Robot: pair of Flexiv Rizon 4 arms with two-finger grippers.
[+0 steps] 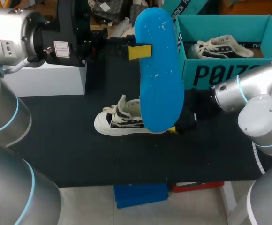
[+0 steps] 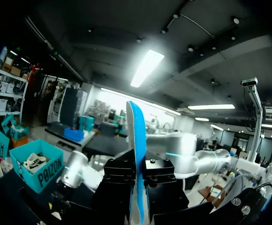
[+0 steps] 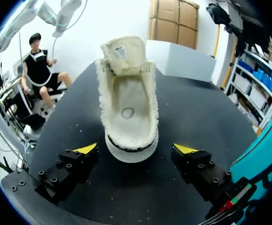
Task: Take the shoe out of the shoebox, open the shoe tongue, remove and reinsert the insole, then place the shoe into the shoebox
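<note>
Left pincer (image 2: 138, 178) is clamping the long bright-blue foam insole (image 1: 160, 70) edge-on, high above the black surface (image 1: 70, 150). Right pincer (image 3: 136, 149) is standing wide open astride the heel of the cream canvas shoe (image 3: 129, 108), gripping nothing. I'm judging removal done; reinserting is calling for the toe end angled into the opening.

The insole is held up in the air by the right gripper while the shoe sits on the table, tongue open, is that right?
Not the right: the left wrist view shows the left gripper holding the insole up. The shoe does sit on the table, tongue open.
</note>
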